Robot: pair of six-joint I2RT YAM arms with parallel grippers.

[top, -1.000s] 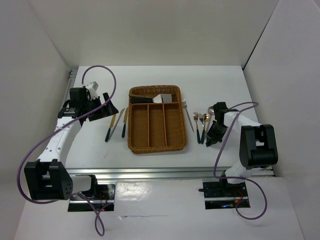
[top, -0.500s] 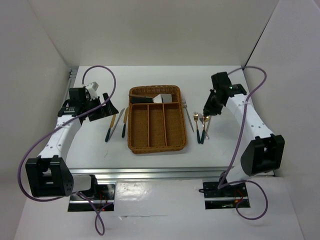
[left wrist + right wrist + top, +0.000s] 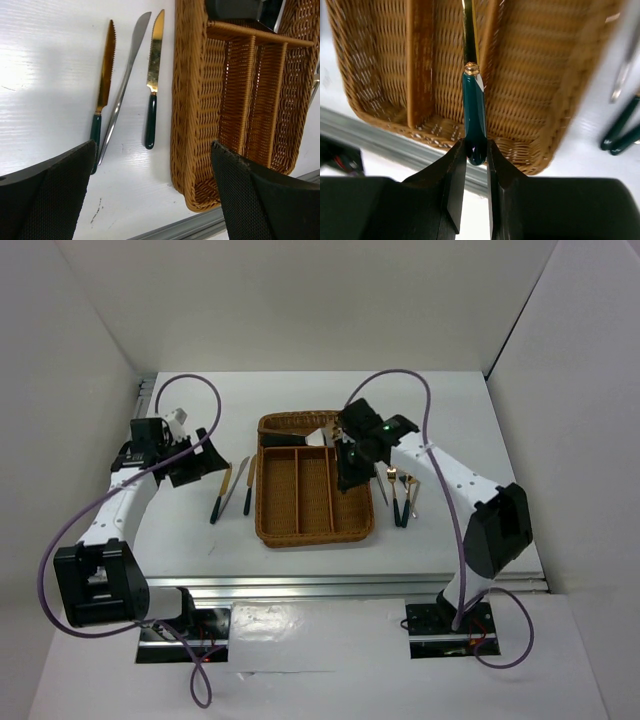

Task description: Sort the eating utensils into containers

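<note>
The brown wicker tray lies mid-table. A wide silver server lies in its crosswise slot. My right gripper hovers over the tray's right long slots. In the right wrist view it is shut on the dark green handle of a gold-necked utensil, whose head is out of view. My left gripper is open and empty, left of the tray. Three knives lie between it and the tray, and show in the left wrist view. Several utensils lie right of the tray.
The table's near metal rail runs just below the tray. White walls close in the table on the left, back and right. Purple cables loop over both arms.
My right gripper rose from the utensils at the right with one in its grip and swung left over the tray. My left arm has hardly moved.
</note>
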